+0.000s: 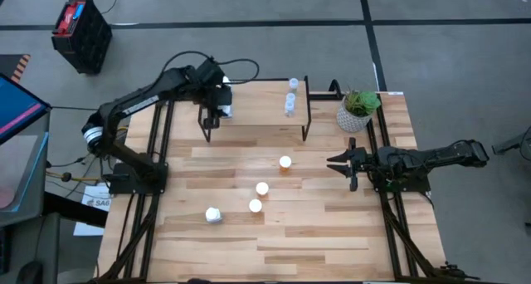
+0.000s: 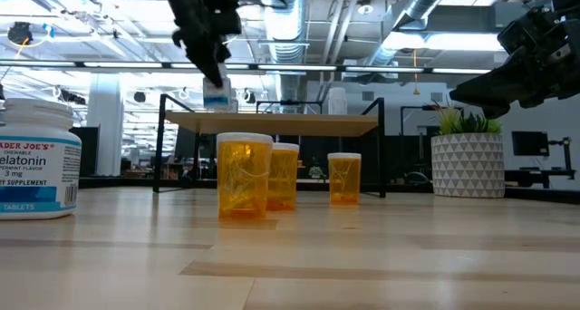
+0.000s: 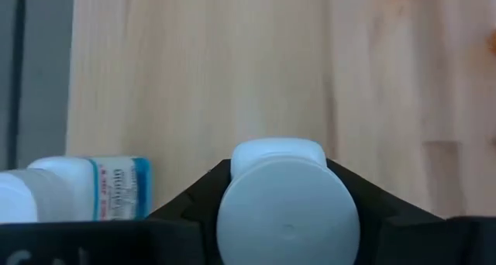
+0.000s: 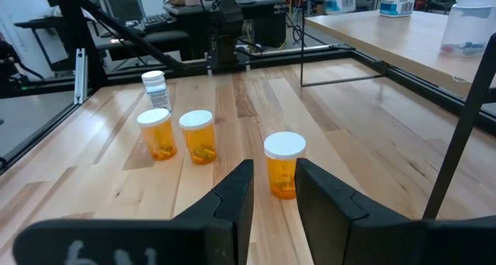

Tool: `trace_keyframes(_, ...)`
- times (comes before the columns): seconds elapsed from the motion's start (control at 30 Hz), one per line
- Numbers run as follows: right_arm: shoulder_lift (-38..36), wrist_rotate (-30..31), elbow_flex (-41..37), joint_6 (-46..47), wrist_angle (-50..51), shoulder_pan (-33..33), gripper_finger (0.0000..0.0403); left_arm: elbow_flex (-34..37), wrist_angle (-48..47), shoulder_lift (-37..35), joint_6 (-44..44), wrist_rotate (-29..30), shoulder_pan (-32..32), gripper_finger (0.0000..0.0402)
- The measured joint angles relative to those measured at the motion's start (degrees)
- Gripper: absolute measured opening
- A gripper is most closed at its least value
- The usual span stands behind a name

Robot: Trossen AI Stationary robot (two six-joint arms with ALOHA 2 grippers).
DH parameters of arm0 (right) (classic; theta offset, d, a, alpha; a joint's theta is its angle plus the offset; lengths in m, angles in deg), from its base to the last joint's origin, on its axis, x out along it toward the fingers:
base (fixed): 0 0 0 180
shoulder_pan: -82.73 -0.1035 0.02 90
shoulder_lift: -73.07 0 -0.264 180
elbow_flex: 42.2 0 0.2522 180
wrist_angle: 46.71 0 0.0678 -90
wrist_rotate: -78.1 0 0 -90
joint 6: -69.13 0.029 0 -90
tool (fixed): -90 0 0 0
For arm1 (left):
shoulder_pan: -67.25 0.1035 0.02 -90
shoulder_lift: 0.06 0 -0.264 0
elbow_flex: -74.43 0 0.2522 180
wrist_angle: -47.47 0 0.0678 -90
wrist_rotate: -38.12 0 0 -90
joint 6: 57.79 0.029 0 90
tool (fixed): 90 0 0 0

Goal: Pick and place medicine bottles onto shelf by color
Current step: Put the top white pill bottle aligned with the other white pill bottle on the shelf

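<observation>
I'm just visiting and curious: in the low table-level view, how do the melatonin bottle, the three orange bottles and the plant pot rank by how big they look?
1. Melatonin bottle, though it is nearest the camera.
2. Plant pot.
3. Front orange bottle.
4. Middle orange bottle.
5. Right orange bottle.

The orange ones are probably equal; distance likely shrinks them.

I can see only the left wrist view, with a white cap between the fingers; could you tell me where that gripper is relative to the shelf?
Observer: The left gripper holds the white bottle at the left end of the shelf.
Operator: Is anything at the shelf's other end?
Observer: Three pale-blue bottles stand in a row near its right end.
Operator: And where is the right arm, please?
Observer: The right gripper hovers open at the table's right side, facing the nearest orange bottle.
</observation>
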Motion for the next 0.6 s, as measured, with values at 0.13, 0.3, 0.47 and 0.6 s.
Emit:
trace_keyframes(0.13,0.0,0.0,0.0,0.0,0.0,0.0,0.012,-0.3,1.8,2.7,1.2,3.4,0.1,0.0162)
trace_keyframes(0.3,0.0,0.0,0.0,0.0,0.0,0.0,0.012,-2.9,0.4,4.0,2.3,3.4,0.1,0.0165)
trace_keyframes(0.47,0.0,0.0,0.0,0.0,0.0,0.0,0.012,-7.4,-2.4,3.8,2.3,3.4,0.1,0.0165)
trace_keyframes(0.6,0.0,0.0,0.0,0.0,0.0,0.0,0.012,-8.7,-3.9,3.8,2.3,3.4,0.1,0.0166)
